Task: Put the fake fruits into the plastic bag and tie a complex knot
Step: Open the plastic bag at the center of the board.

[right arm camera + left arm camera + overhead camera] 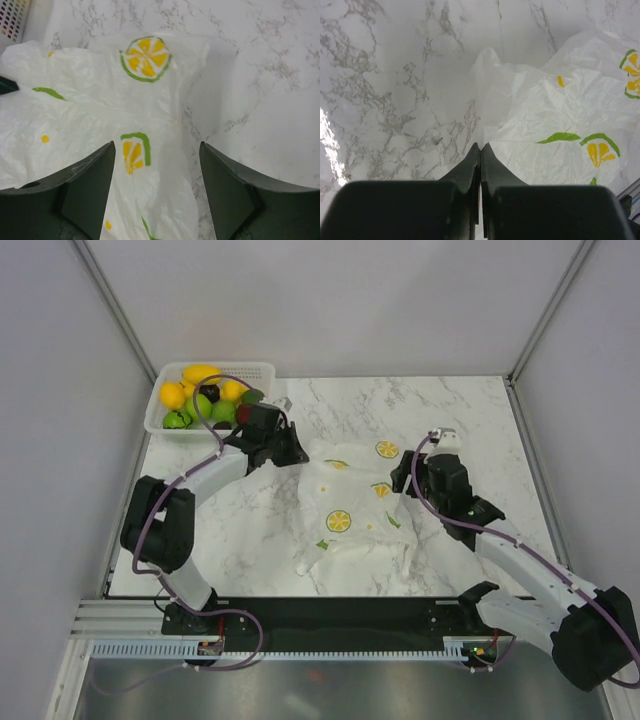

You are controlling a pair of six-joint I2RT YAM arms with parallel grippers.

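The plastic bag (355, 515) is spread out with its back part held up off the marble table, white with lemon prints; it also shows in the left wrist view (560, 120) and the right wrist view (90, 100). The fake fruits (203, 392), yellow, green and dark ones, lie in the basket at the back left. My left gripper (296, 454) is at the bag's back left corner, its jaws closed on the bag's edge (481, 146). My right gripper (404, 478) is open, its fingers (95, 175) straddling the bag's right edge just above it. No knot shows.
The white perforated basket (262, 368) stands at the table's back left corner, behind the left gripper. Grey walls enclose the table on three sides. The marble top (470, 420) stretches right of the bag.
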